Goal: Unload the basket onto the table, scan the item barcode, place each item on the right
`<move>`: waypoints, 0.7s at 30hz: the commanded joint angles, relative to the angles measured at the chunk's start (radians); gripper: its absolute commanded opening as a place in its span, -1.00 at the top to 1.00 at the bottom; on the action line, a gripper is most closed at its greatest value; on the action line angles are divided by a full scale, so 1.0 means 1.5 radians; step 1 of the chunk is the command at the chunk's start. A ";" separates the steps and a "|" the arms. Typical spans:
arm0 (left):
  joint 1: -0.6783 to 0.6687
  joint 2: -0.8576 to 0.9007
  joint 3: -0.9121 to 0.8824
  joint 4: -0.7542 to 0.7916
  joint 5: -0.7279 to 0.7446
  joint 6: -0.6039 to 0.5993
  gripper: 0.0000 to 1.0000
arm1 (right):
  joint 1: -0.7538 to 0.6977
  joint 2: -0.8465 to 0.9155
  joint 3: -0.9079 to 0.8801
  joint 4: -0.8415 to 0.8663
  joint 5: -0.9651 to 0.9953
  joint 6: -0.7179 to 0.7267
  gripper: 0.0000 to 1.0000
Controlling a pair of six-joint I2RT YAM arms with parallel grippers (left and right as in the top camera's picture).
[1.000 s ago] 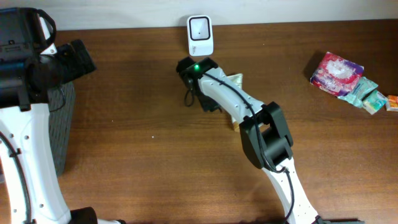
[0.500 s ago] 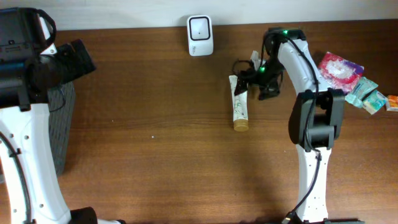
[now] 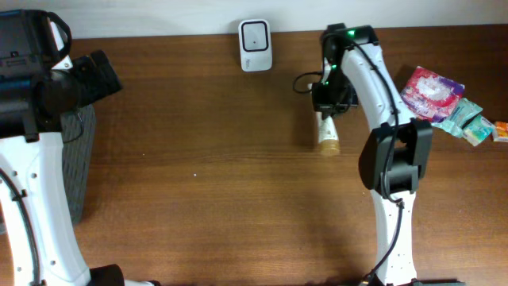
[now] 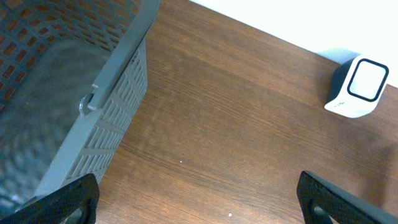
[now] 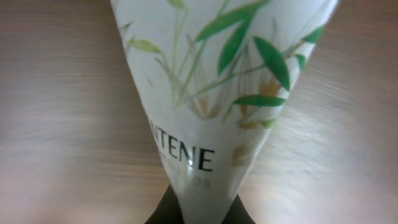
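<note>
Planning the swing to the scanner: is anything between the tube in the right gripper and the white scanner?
Nothing visible. Only bare table lies between the tube, held by the right gripper, and the scanner at the back edge.

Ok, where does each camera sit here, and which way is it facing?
Overhead: above the table, looking straight down; left arm and right arm show, right gripper on the tube.
Left wrist: on the left arm, angled down at basket and scanner; its open fingertips in the bottom corners.
Right wrist: close up along the tube; dark fingers at the bottom edge.
Shared: overhead and left wrist both show basket and scanner.
</note>
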 commanded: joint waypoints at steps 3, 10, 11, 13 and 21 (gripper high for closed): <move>0.002 -0.005 0.003 -0.001 -0.003 -0.004 -0.98 | 0.090 -0.030 -0.128 0.028 0.401 0.196 0.92; 0.002 -0.005 0.003 -0.001 -0.003 -0.004 -0.98 | 0.196 -0.030 -0.218 0.096 0.296 0.193 -0.04; 0.002 -0.005 0.003 -0.001 -0.003 -0.004 -0.98 | 0.230 -0.030 -0.217 0.102 0.276 0.193 -0.35; 0.002 -0.005 0.003 -0.001 -0.003 -0.004 -0.98 | 0.283 -0.030 -0.206 0.103 0.264 0.192 -0.68; 0.002 -0.005 0.003 -0.001 -0.003 -0.004 -0.99 | 0.119 -0.030 0.075 -0.042 0.120 0.034 -0.78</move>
